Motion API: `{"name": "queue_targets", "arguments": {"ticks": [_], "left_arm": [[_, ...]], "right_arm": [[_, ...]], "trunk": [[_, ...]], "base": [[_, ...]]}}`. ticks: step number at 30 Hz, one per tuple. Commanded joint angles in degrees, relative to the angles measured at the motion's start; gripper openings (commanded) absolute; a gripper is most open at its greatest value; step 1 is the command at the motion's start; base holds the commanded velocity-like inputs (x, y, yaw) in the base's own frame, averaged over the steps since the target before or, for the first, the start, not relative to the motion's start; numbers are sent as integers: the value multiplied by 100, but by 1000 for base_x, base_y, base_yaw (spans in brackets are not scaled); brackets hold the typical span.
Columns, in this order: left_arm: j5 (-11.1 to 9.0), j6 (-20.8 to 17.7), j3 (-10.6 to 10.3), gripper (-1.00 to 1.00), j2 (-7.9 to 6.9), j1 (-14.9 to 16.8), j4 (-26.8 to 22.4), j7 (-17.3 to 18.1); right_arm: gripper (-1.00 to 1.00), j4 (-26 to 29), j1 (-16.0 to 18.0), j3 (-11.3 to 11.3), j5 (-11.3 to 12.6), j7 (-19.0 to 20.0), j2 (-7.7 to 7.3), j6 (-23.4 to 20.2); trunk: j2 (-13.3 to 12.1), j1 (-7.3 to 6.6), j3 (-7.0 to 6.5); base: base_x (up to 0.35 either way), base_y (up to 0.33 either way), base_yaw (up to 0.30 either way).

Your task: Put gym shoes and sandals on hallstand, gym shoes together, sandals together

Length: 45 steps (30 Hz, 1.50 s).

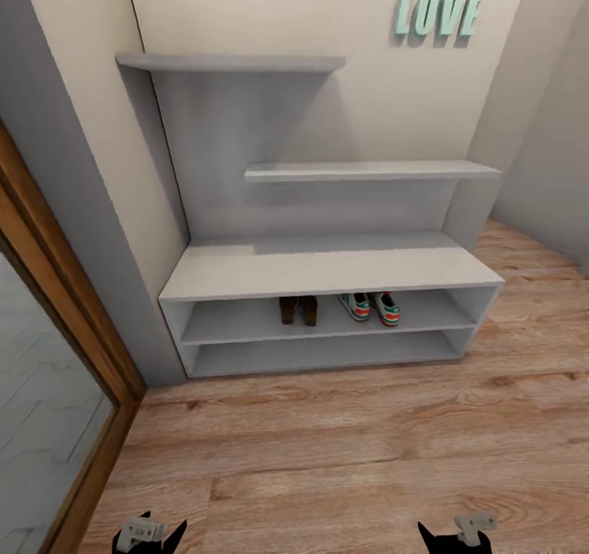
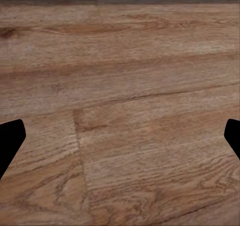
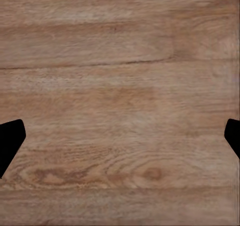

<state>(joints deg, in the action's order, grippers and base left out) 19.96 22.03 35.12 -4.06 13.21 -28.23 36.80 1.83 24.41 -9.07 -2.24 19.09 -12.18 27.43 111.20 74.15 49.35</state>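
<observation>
Two gym shoes (image 1: 371,306) sit side by side on the upper shoe tier of the hallstand (image 1: 327,269), toward 3 o'clock from the middle of that tier. Two sandals (image 1: 298,309) stand close together on the same tier, just at 9 o'clock from the gym shoes, with a small gap between the pairs. All four are up off the corridor floor (image 1: 352,448). The hallstand has two open tiers low down and two shelves higher on its back panel. One green sign (image 1: 437,14) that says LOVE hangs on the wall at 1 o'clock. One wood-framed glass door is at 8 o'clock. The left gripper (image 1: 151,533) is at 7 o'clock and the right gripper (image 1: 458,533) at 5 o'clock, both low and pointing down at the floor. Both sets of jaws are spread wide and hold nothing, with bare planks between the dark fingertips (image 2: 11,138) in each wrist view.
</observation>
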Motion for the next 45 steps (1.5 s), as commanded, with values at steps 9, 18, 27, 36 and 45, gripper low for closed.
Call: {"name": "queue_targets", "arguments": {"ticks": [9, 18, 27, 36, 45], "left_arm": [[53, 74, 52, 100, 9, -2, 279, -146], [-7, 496, 55, 100, 30, -3, 794, -260], [-805, 739, 56, 100, -17, -16, 890, -265], [-950, 749, 56, 100, -22, -20, 928, -261], [-969, 751, 56, 100, -25, -21, 936, -261]], "right_arm": [[100, -9, -64, -40, 44, -268, 21, 236], [100, -16, -68, -27, 44, -653, 59, 249], [100, -16, -68, -26, 41, -677, 67, 247], [100, -18, -70, -24, 39, -678, 74, 240], [100, -26, -68, -24, 29, -676, 139, 235]], "trunk": [[-360, -199, -209], [-721, -397, -422], [-1082, -594, -634], [-1443, -792, -847], [-1644, -902, -959]], "base": [[0, 0, -233], [0, 0, -233], [0, 0, -233], [0, 0, -233], [0, 0, -109]]}}
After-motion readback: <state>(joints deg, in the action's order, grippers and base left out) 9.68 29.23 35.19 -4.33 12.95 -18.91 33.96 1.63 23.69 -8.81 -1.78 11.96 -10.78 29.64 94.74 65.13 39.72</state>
